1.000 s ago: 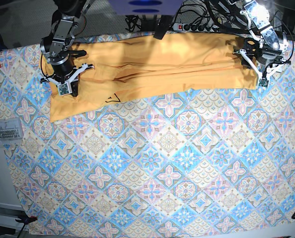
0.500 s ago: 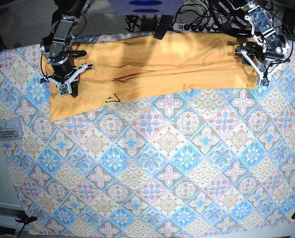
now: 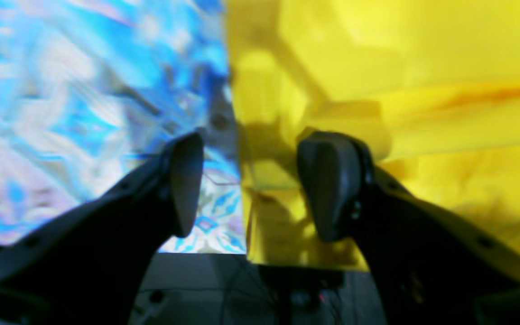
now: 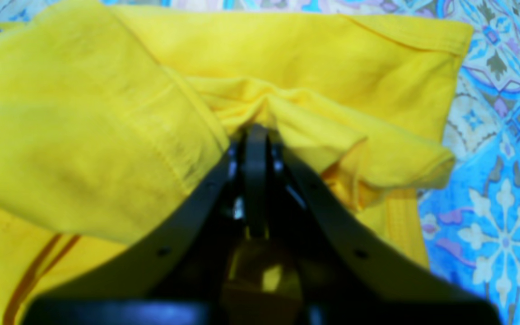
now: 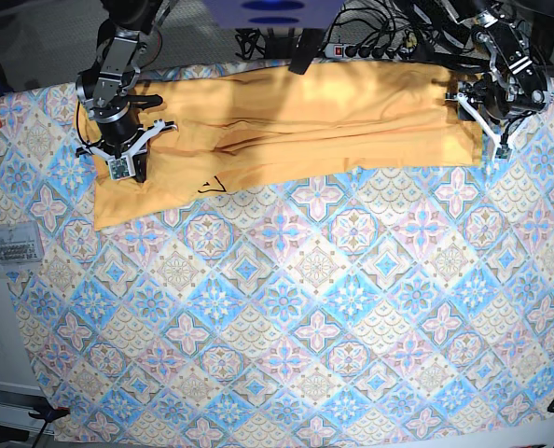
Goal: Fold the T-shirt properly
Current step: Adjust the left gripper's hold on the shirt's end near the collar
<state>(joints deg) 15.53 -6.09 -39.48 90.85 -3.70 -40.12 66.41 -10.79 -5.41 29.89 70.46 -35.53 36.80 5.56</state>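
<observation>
1. Cloth first: the T-shirt [image 5: 296, 126] lies spread in a long band across the far side of the bench, on the blue-pink patterned tablecloth [image 5: 286, 317]; it runs almost the full width of the base view, with one end hanging lower at that view's left; a small dark mark [image 5: 212, 184] shows on its near edge there.
2. Right gripper [image 4: 255, 135]: its fingers are pressed fully together, and yellow cloth bunches and puckers right at their tips; a fold of the T-shirt [image 4: 106, 113] drapes over the left of the wrist view, and a hemmed edge [image 4: 404, 36] lies flat beyond; in the base view this gripper [image 5: 126, 168] sits on the shirt's end at the left.
3. Left gripper [image 3: 246, 189]: its fingers [image 3: 183, 185] stand wide apart with nothing between them; they straddle the shirt's straight side edge, one over the tablecloth [image 3: 84, 113], the other over the T-shirt [image 3: 400, 67]; whether they touch the cloth cannot be told; the wrist view is blurred.
4. In the base view the left gripper [image 5: 496, 140] hangs at the shirt's end on the right, by the far corner of the bench.
5. A power strip [image 5: 370, 50] and cables lie behind the bench's far edge.
</observation>
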